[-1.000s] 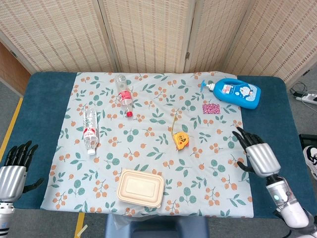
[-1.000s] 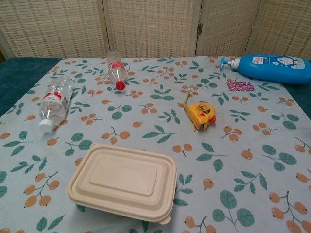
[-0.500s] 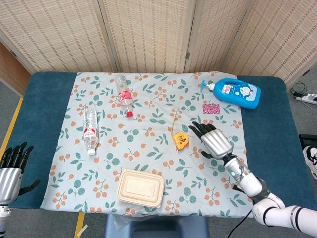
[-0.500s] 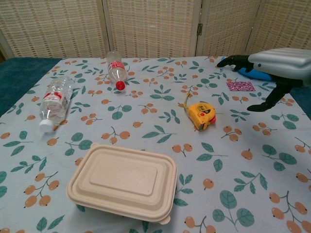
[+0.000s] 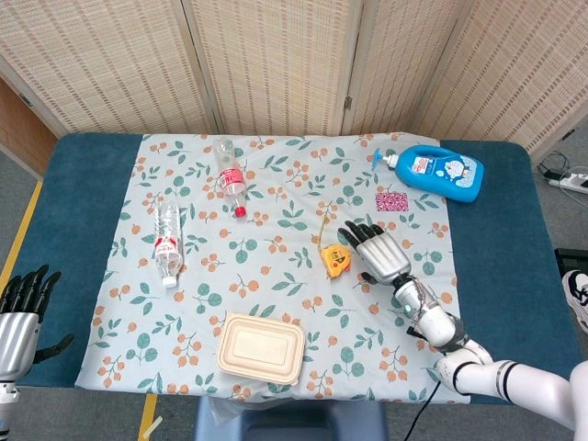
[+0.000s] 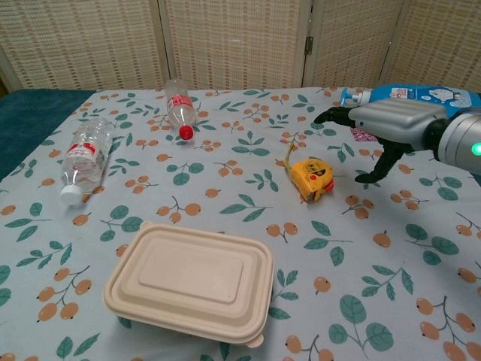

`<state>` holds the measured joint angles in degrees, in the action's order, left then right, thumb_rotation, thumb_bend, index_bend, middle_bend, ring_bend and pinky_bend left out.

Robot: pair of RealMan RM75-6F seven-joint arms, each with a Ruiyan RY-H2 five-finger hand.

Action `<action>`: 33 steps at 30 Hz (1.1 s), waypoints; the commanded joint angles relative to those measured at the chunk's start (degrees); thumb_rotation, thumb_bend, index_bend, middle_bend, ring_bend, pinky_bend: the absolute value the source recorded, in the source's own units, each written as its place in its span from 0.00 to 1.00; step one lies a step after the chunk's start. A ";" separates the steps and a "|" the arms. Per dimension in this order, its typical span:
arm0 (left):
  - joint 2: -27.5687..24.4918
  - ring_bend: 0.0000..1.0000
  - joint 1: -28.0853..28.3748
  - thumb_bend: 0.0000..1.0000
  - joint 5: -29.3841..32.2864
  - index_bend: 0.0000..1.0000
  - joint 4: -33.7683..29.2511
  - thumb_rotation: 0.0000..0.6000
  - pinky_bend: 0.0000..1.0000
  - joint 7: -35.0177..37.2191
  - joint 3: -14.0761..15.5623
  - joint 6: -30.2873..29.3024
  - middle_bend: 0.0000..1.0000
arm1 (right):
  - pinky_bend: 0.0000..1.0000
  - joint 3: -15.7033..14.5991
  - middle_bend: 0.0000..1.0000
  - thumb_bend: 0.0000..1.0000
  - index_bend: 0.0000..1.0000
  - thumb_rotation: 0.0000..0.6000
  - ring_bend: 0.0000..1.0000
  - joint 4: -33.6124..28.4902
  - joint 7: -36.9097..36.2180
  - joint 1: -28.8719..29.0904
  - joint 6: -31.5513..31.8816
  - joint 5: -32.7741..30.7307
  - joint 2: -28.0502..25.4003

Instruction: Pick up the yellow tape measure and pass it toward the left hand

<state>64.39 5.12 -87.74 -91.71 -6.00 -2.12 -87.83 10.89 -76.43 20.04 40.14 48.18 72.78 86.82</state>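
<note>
The yellow tape measure (image 5: 337,261) (image 6: 313,179) lies on the floral cloth near the middle of the table, with a short length of tape pulled out behind it. My right hand (image 5: 379,254) (image 6: 387,124) hovers just to its right, open, fingers spread and stretched toward it, not touching it. My left hand (image 5: 20,308) stays open at the table's near left corner, off the cloth, and shows only in the head view.
A beige lidded food box (image 5: 261,348) (image 6: 191,280) sits at the front. Two clear water bottles (image 5: 166,241) (image 5: 231,175) lie at the left and back. A blue pump bottle (image 5: 439,172) and a small pink patch (image 5: 391,200) are at the back right.
My right hand has swept in from the table's right side toward the tape measure and now hangs close beside it. The left hand has barely moved. The tape measure has not moved.
</note>
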 commanded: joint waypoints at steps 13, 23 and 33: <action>0.05 0.00 -0.08 0.19 0.28 0.00 0.56 1.00 0.00 0.68 -0.11 0.26 0.00 | 0.17 -0.77 0.06 0.28 0.00 1.00 0.12 10.73 2.13 5.85 -1.16 0.44 10.29; 0.28 0.00 0.04 0.19 0.35 0.00 1.15 1.00 0.00 1.25 -0.13 0.67 0.00 | 0.17 2.76 0.07 0.28 0.00 1.00 0.15 13.58 4.95 9.94 -1.02 -3.08 16.80; 0.58 0.00 -0.21 0.19 0.86 0.00 1.89 1.00 0.00 1.77 -0.04 0.91 0.00 | 0.17 4.59 0.26 0.28 0.04 1.00 0.20 4.41 0.17 10.10 -9.03 -9.60 6.49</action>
<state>64.95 4.90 -86.88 -89.83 -4.21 -2.17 -86.95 15.00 -68.60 22.58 50.35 42.37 65.42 97.48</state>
